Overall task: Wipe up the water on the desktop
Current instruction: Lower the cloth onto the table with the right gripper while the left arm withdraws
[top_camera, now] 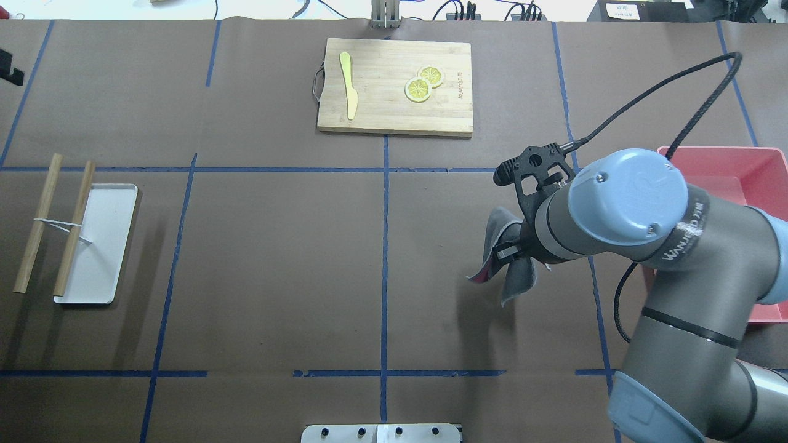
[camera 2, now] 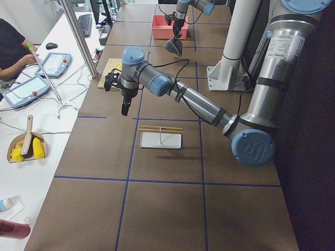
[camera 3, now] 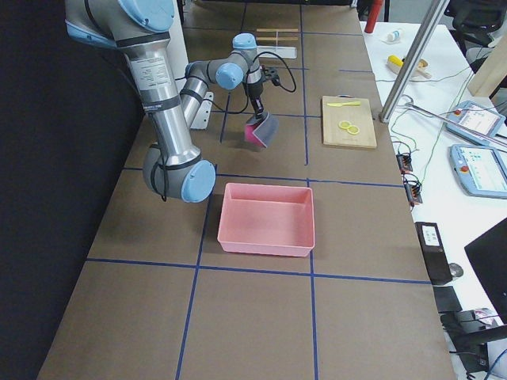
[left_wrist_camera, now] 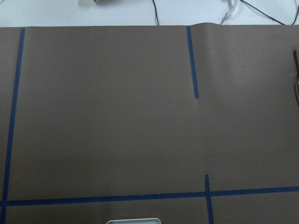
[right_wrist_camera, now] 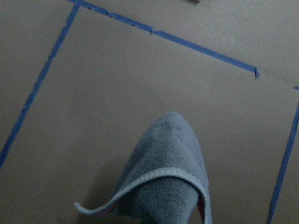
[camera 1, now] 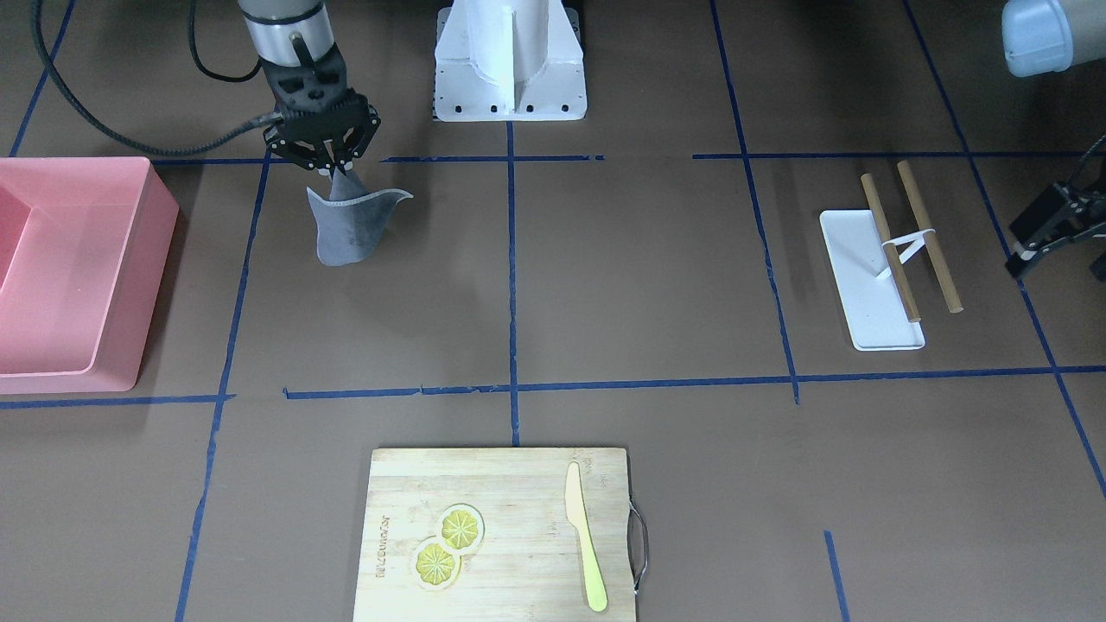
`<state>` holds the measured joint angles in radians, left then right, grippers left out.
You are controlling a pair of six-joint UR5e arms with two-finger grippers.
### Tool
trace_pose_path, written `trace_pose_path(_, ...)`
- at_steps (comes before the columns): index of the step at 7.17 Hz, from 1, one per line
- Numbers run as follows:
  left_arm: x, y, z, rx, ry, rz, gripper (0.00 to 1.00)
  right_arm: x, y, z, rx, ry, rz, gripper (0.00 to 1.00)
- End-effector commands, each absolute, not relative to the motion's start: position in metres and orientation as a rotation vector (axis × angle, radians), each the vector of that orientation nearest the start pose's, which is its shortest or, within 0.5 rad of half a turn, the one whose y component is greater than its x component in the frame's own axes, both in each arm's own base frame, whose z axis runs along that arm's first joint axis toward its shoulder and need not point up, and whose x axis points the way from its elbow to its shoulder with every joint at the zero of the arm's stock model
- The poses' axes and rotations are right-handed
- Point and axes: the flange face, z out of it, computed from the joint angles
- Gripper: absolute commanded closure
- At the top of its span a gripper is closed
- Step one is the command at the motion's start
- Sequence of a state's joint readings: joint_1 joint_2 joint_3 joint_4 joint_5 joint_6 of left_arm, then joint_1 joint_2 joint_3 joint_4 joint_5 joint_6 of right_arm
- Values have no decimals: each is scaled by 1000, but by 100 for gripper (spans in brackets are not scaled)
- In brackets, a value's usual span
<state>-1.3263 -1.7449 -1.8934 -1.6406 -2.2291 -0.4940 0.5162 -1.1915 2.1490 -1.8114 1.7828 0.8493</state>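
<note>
1. Dark-brown matte desktop [camera 1: 648, 285], crossed by thin blue tape lines, fills the whole scene and carries everything else.
2. Over on the robot's right, the right gripper [camera 1: 333, 168] points straight down, clenched on the top of a grey terry cloth [camera 1: 350, 229].
3. That cloth hangs in a loose folded cone, with a pink underside peeking out in the overhead and right-side views. Its lower tip sits low over the desktop, but contact can't be called from these angles.
4. The cloth is in the grid square between the centre tape line and the pink rectangular plastic bin [camera 1: 147, 285], and it is well apart from both.
5. The right wrist view shows the cloth tip drooping over bare brown surface, with tape lines well beyond it.
6. The left gripper [camera 2: 124, 110] hangs in the air over the far side of the desktop, pointing down. It is wide open.
7. Near it lies a small white rectangular tray [camera 1: 860, 285]. Two wooden sticks [camera 1: 929, 238], tied together with a white band, rest partly across it.
8. At the operators' edge is a pale bamboo cutting board [camera 1: 510, 510]. Two overlapping lemon slices [camera 1: 460, 527] and a yellow-green plastic knife [camera 1: 583, 536] lie flat on it.
9. The white arm mount [camera 1: 510, 60] stands at the robot's edge on the centre line.
</note>
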Motion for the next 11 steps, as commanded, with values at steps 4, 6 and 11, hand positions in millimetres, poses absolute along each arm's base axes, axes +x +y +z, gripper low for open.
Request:
trace_pose_path(4,27,-518,462,258,741,4,0,-454,-407,338,94,-593,-211,100)
trace_pose_path(6,27,-518,462,260,742,5,0,-445,-487,383,81,-625,-128,100)
trace_pose_path(11,26,-517,459,268,744,7,0,-407,-554,392,69,-647,-108,100)
